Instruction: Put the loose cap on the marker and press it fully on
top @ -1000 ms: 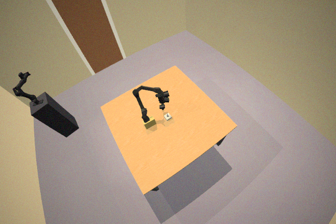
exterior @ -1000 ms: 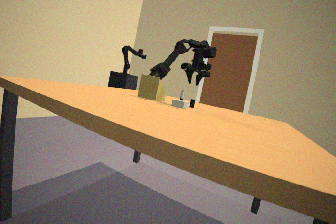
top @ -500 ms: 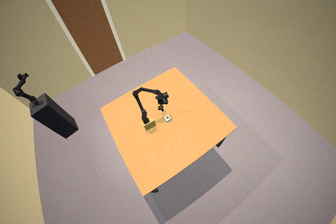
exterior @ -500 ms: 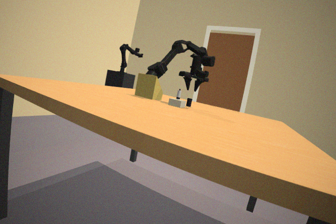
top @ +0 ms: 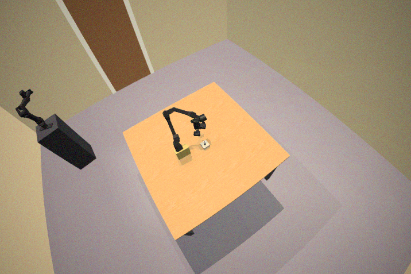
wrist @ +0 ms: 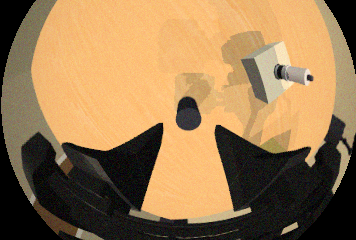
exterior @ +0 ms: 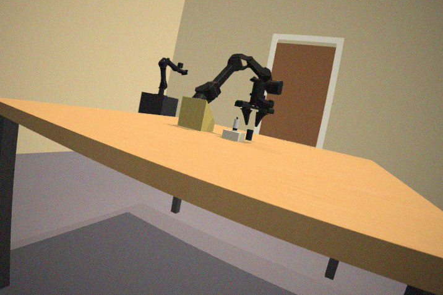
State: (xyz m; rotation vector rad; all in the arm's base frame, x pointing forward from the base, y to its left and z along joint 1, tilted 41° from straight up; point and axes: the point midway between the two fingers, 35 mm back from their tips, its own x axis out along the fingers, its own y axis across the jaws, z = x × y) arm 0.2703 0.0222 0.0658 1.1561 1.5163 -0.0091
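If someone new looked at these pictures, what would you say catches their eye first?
Most likely the black arm arching over the orange table, its open gripper pointing straight down above the small dark cap, which stands on the wood untouched. Right beside the cap is the pale holder block with the marker upright in it, uncapped. In the wrist view the cap sits centred between the two finger tips.
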